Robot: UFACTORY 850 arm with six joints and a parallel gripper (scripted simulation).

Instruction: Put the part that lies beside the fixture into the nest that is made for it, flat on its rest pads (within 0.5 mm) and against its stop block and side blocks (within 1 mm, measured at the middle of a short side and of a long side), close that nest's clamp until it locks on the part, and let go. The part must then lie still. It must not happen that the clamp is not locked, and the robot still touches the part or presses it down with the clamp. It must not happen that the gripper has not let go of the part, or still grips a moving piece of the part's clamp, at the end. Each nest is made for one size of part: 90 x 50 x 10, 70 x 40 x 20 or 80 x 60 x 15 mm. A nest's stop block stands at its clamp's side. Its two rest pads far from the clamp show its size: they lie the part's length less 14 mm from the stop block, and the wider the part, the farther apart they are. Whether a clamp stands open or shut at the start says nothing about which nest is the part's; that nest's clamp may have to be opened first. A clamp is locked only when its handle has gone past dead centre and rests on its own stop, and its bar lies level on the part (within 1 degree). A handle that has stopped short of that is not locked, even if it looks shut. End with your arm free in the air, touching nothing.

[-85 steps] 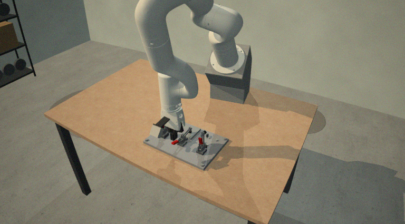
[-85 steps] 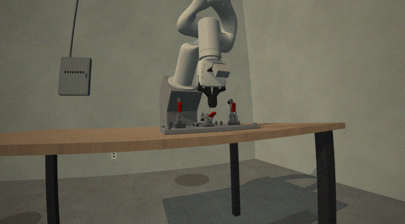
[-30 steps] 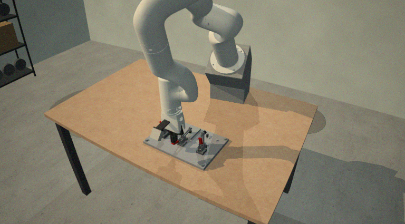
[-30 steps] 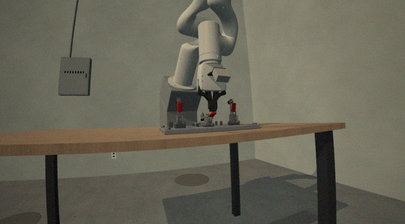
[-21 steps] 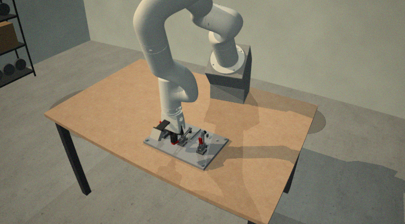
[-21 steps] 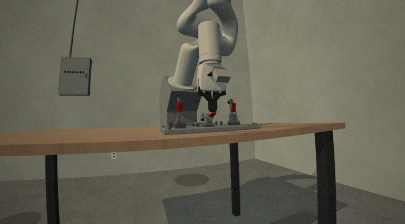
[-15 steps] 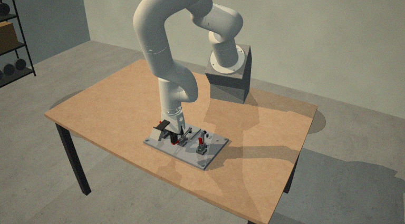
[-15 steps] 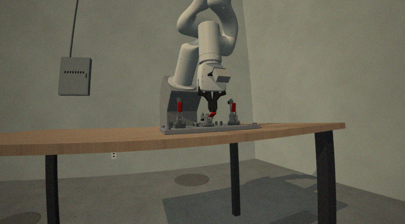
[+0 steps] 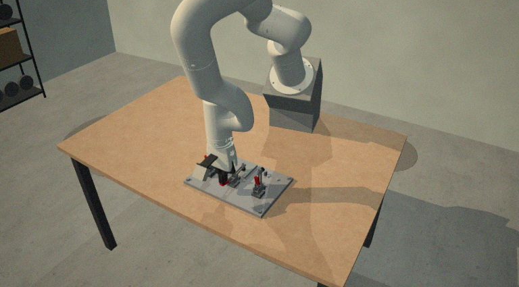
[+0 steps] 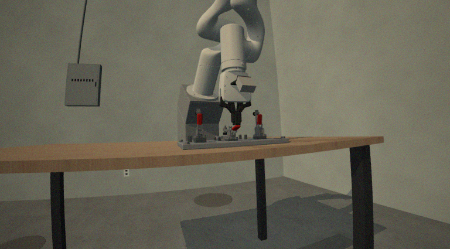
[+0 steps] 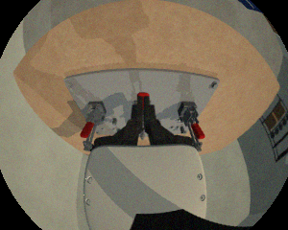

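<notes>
Has pincer (image 9: 223, 181) (image 10: 235, 122) (image 11: 142, 103) fully closed, nothing gripped, at middle clamp's red handle (image 9: 226, 183) (image 10: 236, 127) (image 11: 143, 94). Flanked by outer clamps (image 9: 258, 192) (image 10: 199, 139) (image 11: 95, 110), bars raised, on plate (image 9: 244, 203) (image 10: 205, 145) (image 11: 168, 81).

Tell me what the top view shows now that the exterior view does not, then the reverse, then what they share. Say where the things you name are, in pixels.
Only the top view: the shelf rack (image 9: 28, 35) at the far left, with a cardboard box (image 9: 10, 47) on it.

Only the exterior view: the grey wall box (image 10: 82, 92) with its conduit (image 10: 84, 16), and the wall socket (image 10: 126, 172).

Both: the arm (image 9: 194, 31) (image 10: 232, 42), its end effector (image 9: 226, 182) (image 10: 236, 124) at the middle clamp, the fixture plate (image 9: 244, 205) (image 10: 190, 146) and the wooden table (image 9: 141, 127) (image 10: 116, 156).
</notes>
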